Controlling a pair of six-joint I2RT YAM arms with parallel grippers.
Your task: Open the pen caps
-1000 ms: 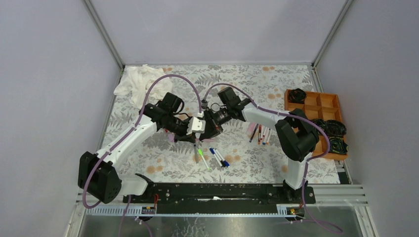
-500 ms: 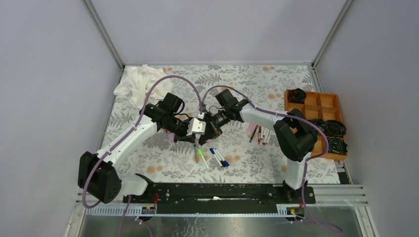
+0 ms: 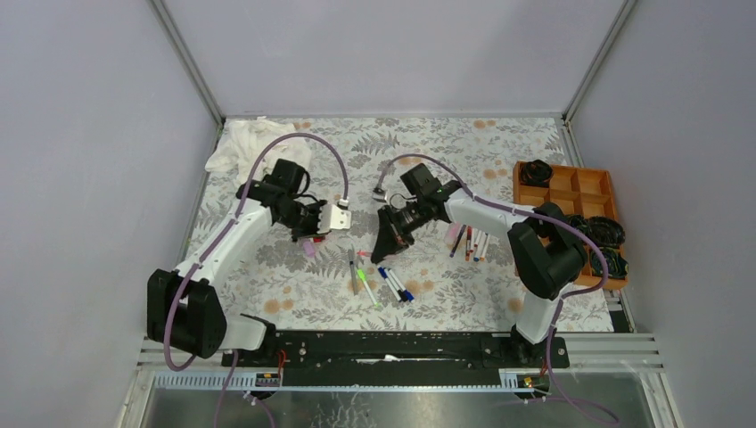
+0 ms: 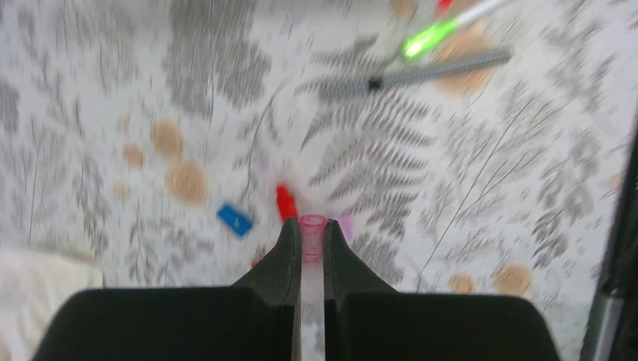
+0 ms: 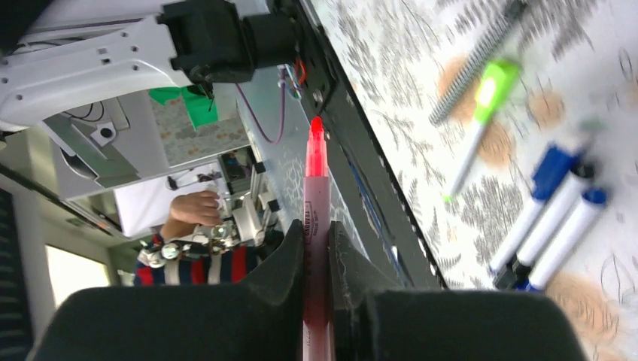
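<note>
On the left, the left gripper (image 4: pixel 312 224) is closed on a pink pen cap (image 4: pixel 312 242). The cap is pinched between the two fingers, its open end poking just past their tips. A red cap (image 4: pixel 285 203) and a blue cap (image 4: pixel 235 219) lie on the leaf-patterned cloth (image 4: pixel 489 188) just beyond. To the right, the right gripper (image 5: pixel 316 229) clamps a pink pen (image 5: pixel 317 177), its uncapped tip reaching well past the jaws. A green pen (image 5: pixel 485 94) and blue-ended pens (image 5: pixel 560 218) lie on the cloth nearby.

Between our left gripper (image 4: pixel 311 239) and right gripper (image 5: pixel 317 229) we see bare worktop (image 3: pixel 361 234). Loose pens (image 3: pixel 383 283) lie just nearer; more pens (image 3: pixel 470 241) sit rightward, a cloth (image 3: pixel 242 147) in the far left corner, a tray (image 3: pixel 563 181) at the right edge.
</note>
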